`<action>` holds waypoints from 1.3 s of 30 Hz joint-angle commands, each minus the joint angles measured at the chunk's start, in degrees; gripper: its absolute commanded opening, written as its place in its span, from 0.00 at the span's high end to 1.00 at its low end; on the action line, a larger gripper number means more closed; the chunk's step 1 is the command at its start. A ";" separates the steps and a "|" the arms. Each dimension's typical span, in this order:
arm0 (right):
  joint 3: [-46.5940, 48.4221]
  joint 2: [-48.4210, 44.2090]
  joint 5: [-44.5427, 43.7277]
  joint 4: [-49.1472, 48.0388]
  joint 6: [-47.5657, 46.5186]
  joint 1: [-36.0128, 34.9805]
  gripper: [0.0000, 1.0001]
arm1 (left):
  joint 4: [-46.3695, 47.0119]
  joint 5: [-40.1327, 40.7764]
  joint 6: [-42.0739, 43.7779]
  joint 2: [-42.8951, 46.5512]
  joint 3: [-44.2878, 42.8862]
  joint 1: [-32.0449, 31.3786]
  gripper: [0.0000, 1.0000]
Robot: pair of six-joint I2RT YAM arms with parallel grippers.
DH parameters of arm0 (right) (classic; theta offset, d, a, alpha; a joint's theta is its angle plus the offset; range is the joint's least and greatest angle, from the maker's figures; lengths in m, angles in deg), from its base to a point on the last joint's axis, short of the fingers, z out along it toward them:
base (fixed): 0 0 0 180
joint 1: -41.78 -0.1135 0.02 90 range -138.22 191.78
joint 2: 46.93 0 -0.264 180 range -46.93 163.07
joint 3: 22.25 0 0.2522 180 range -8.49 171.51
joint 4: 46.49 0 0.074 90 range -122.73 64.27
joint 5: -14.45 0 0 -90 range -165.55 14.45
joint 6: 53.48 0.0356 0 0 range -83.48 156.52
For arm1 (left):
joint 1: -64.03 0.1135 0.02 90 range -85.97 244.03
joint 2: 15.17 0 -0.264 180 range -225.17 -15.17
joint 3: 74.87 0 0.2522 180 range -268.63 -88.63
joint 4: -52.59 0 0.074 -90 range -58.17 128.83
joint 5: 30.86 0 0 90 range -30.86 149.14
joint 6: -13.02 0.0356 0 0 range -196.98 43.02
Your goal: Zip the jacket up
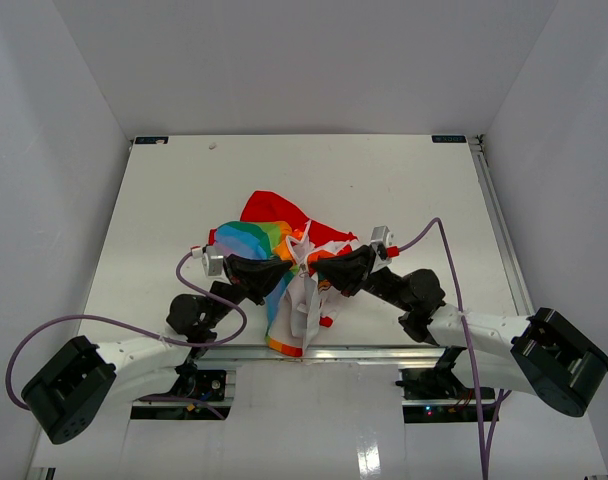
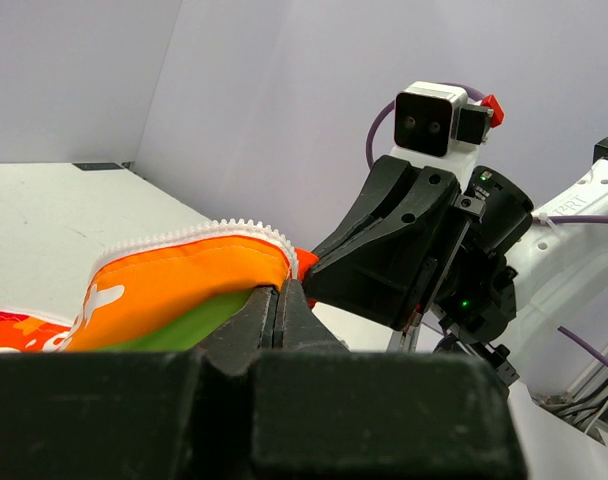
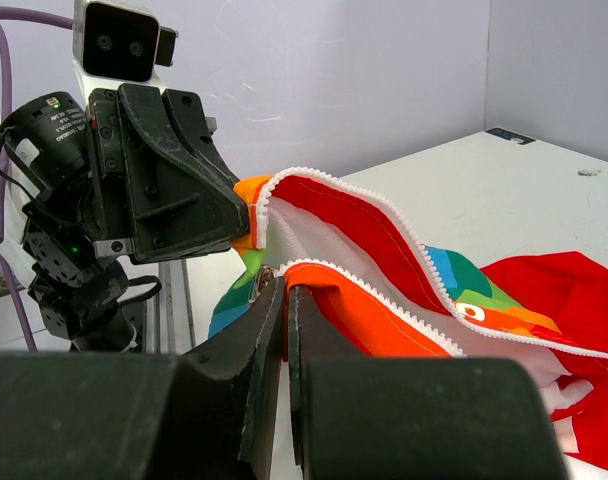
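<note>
The jacket (image 1: 284,240) lies bunched near the table's front edge, rainbow panels and red lining showing, its white part hanging over the edge. My left gripper (image 1: 287,270) is shut on one zipper edge of the jacket (image 2: 184,280), orange fabric with white teeth. My right gripper (image 1: 319,268) is shut on the other zipper edge (image 3: 364,300), at its lower end, where a small metal piece shows by the fingertips. The two grippers face each other, a few centimetres apart. The zipper is open, and its two toothed edges (image 3: 404,235) spread apart behind.
The white table (image 1: 404,200) has a metal rail (image 1: 499,230) along its right side. White walls enclose the back and sides. Purple cables (image 1: 454,270) loop off both arms.
</note>
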 commanded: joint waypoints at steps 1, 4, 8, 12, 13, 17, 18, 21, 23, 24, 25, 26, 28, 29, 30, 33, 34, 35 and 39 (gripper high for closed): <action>1.08 -0.87 -0.57 -34.50 -0.11 -0.38 0.92 | 17.00 -0.69 -0.20 -0.21 0.33 -0.31 1.00; 1.00 -0.95 -0.65 -34.50 -0.02 -0.38 0.92 | 16.92 -0.78 -0.03 -0.13 0.34 -0.31 1.00; 0.65 -1.02 -0.74 -34.56 0.06 -0.32 0.92 | 17.18 -0.61 0.07 -0.24 0.68 -0.31 1.00; 0.64 -1.39 -0.75 -34.58 0.06 -0.38 0.92 | 17.18 -1.02 0.07 -0.05 0.76 -0.31 1.00; 0.65 -1.54 -0.74 -34.52 0.06 -0.38 0.92 | 17.04 -1.12 0.07 -0.04 0.70 -0.31 1.00; 0.82 -1.65 -0.65 -34.50 -0.01 -0.31 0.92 | 16.76 -1.12 0.07 0.33 0.79 -0.38 1.00; 0.82 -1.56 -0.66 -34.50 0.06 -0.38 0.92 | 16.84 -1.05 0.07 0.38 0.86 -0.31 1.00; 0.82 -1.42 -0.71 -34.50 0.06 -0.30 0.92 | 17.21 -1.04 0.00 0.01 0.98 -0.31 1.00; 0.82 -1.31 -0.65 -34.50 0.06 -0.38 0.92 | 17.36 -1.13 -0.02 -0.13 0.86 -0.31 1.00; 0.87 -1.35 -0.61 -34.50 0.06 -0.34 0.92 | 17.40 -1.17 -0.02 -0.21 0.82 -0.35 1.00; 0.91 -1.39 -0.57 -34.50 0.06 -0.30 0.92 | 17.44 -1.22 -0.02 -0.29 0.78 -0.39 1.00; 0.91 -1.32 -0.53 -34.50 0.10 -0.30 0.92 | 17.52 -1.30 -0.10 -0.46 0.73 -0.36 1.00; 0.97 -1.22 -0.48 -34.50 0.20 -0.30 0.92 | 17.67 -1.40 -0.25 -0.76 0.57 -0.31 1.00; 1.00 -1.22 -0.48 -34.50 0.24 -0.33 0.92 | 17.78 -1.40 -0.28 -0.83 0.51 -0.31 1.00; 1.00 -1.22 -0.46 -34.50 0.24 -0.37 0.92 | 17.97 -1.41 -0.32 -0.88 0.52 -0.31 1.00; 1.00 -1.14 -0.31 -34.58 0.24 -0.30 0.92 | 18.42 -1.32 -0.55 -1.18 0.59 -0.31 1.00; 1.00 -1.08 -0.30 -34.53 0.29 -0.30 0.92 | 18.19 -1.31 -0.55 -1.13 0.37 -0.31 1.00; 1.00 -0.99 -0.30 -34.50 0.35 -0.32 0.92 | 17.90 -1.31 -0.55 -1.04 0.16 -0.31 1.00; 1.09 -0.78 -0.13 -34.50 0.44 -0.41 0.92 | 17.18 -1.48 -0.55 -0.60 -0.31 -0.40 1.00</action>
